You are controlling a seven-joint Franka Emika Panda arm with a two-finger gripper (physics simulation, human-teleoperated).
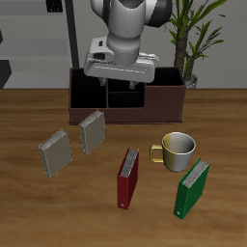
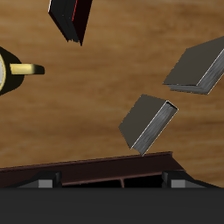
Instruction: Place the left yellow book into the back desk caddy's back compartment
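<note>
caddy [image 1: 166, 100] at back | two books [image 1: 92, 130] [image 1: 55, 152] before it | mug [image 1: 178, 150] beside

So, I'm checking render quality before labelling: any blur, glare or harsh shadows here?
Exterior view: sharp but coarse, even light, soft shadows under the books and mug, no glare. Wrist view: books crisp, caddy dark with little detail, red book cropped.

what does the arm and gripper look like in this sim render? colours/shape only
The arm is built of rounded, glossy light-grey and white segments with darker grey at the joints. It ends in a wide, boxy light-grey hand. The gripper has two short dark fingers under that block. No cables or markings can be made out at this size. The wrist view shows only a dark band of the gripper body.
</note>
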